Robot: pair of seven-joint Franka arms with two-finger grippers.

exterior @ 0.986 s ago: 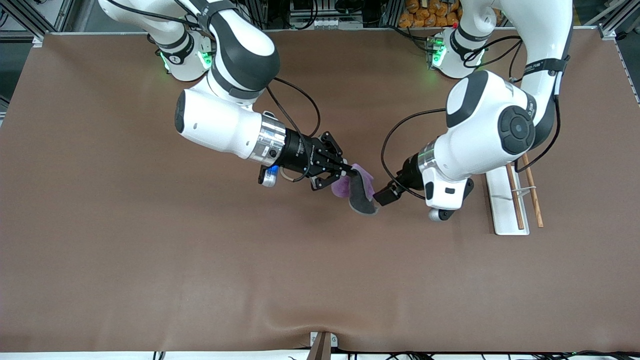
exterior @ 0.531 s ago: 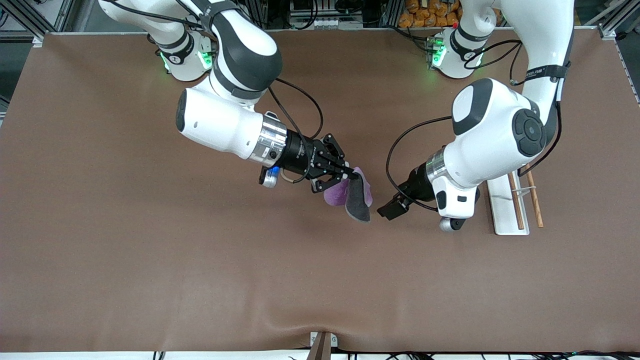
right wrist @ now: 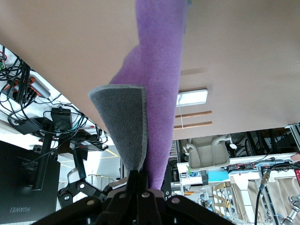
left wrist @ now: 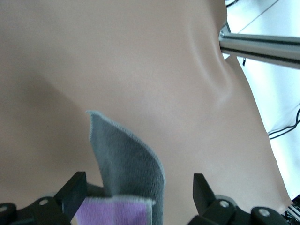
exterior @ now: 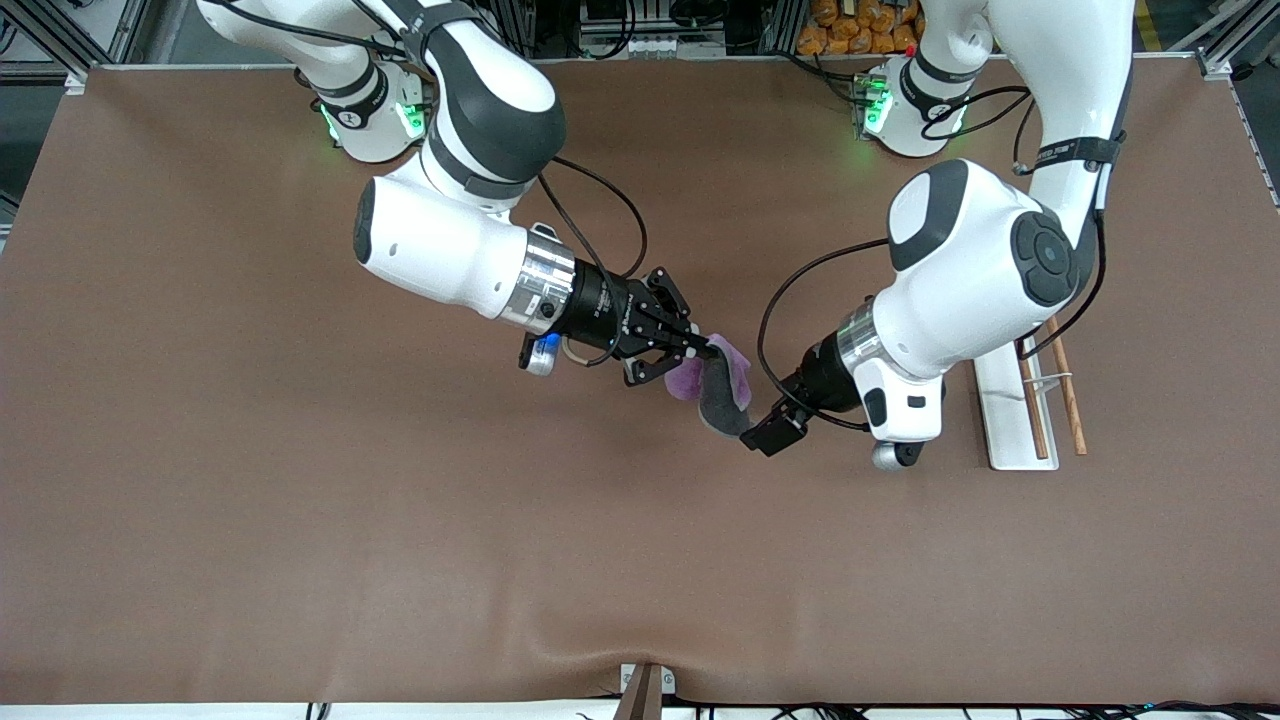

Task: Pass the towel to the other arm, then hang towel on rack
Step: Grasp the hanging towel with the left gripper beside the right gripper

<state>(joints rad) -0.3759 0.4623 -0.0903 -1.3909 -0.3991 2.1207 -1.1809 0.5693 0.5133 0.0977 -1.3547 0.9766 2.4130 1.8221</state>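
Observation:
The towel (exterior: 718,386), purple on one face and dark grey on the other, hangs in the air over the middle of the table. My right gripper (exterior: 703,350) is shut on its upper edge (right wrist: 161,93). My left gripper (exterior: 760,434) is open, and the towel's dangling grey end (left wrist: 129,159) lies between its spread fingers (left wrist: 74,191). The rack (exterior: 1003,398), a white base with two brown rods (exterior: 1031,402), stands toward the left arm's end of the table, partly hidden by the left arm.
Brown table mat (exterior: 400,520) covers the whole table, with a raised fold at its edge nearest the front camera (exterior: 640,655). Black cables loop from both wrists (exterior: 600,215). The left arm's elbow (exterior: 985,255) hangs over the rack.
My left gripper has swung in toward the towel's hanging end, which now sits between its fingers. The right gripper has held its grip and barely moved.

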